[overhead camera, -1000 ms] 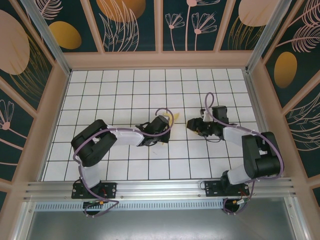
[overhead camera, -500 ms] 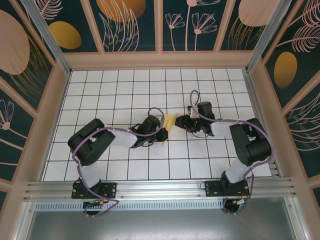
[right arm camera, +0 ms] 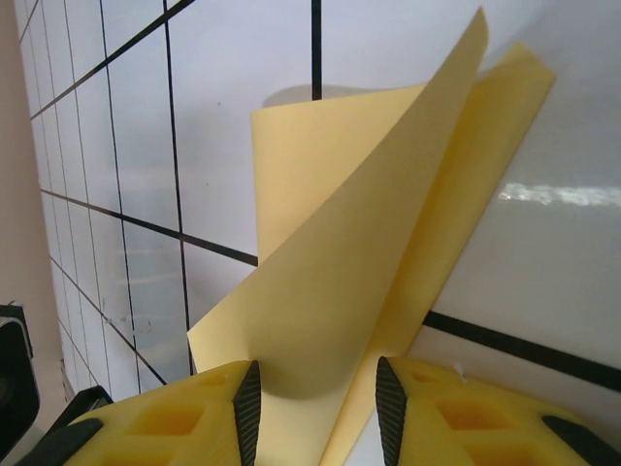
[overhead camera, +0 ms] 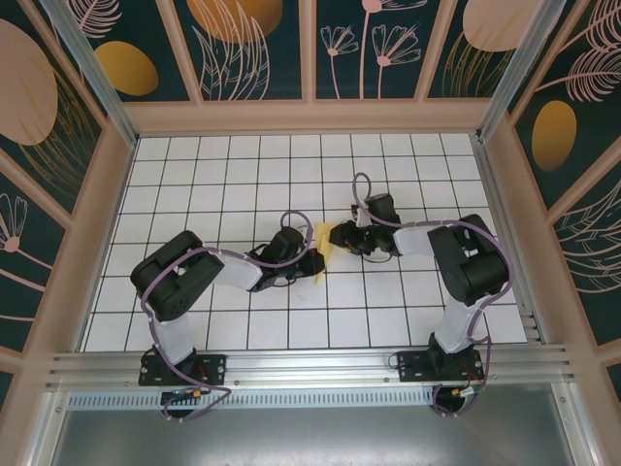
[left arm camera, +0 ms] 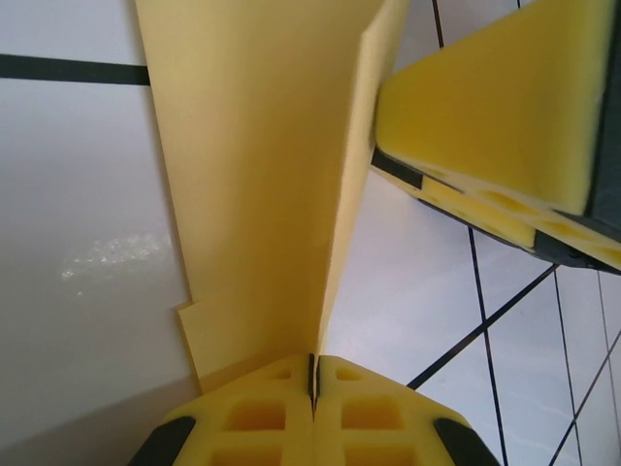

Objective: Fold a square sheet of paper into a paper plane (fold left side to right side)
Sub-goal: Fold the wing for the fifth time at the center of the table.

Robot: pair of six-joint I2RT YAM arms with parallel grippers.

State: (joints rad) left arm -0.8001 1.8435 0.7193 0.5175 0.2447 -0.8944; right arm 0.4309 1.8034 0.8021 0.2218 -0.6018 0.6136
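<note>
White tabletop [overhead camera: 213,175] with a black grid fills the floor of the cell, fenced by dark teal wall panels [overhead camera: 252,49] painted with orange ovals and pale plant outlines. Both arms reach toward the middle of the grid. From above, the left arm [overhead camera: 194,272] bends in from the left and the right arm [overhead camera: 466,262] curls in from the right, so that the two tools meet almost nose to nose over the sheet of paper [overhead camera: 326,245], which shows as a small yellow patch between them, a little nearer than the centre of the grid.

The left tool [overhead camera: 312,263] lies low at the near left side of the sheet. Its wrist camera shows the left tool [left arm camera: 312,374] with its yellow pads pressed together, the sheet of paper [left arm camera: 252,175] pinched by its edge in the seam between them. From there the paper runs away in two layers that meet along a crease, one layer flat on the tiles and one lifted. A yellow finger of the right tool [left arm camera: 495,107] hangs just beside the raised layer.

The right tool [overhead camera: 342,236] sits at the far right side of the sheet. In its own camera the right tool [right arm camera: 317,379] has its fingers [right arm camera: 155,417] spread, and the sheet of paper [right arm camera: 359,243] reaches into the gap between them, its upper flap tilted up off the lower layer
</note>
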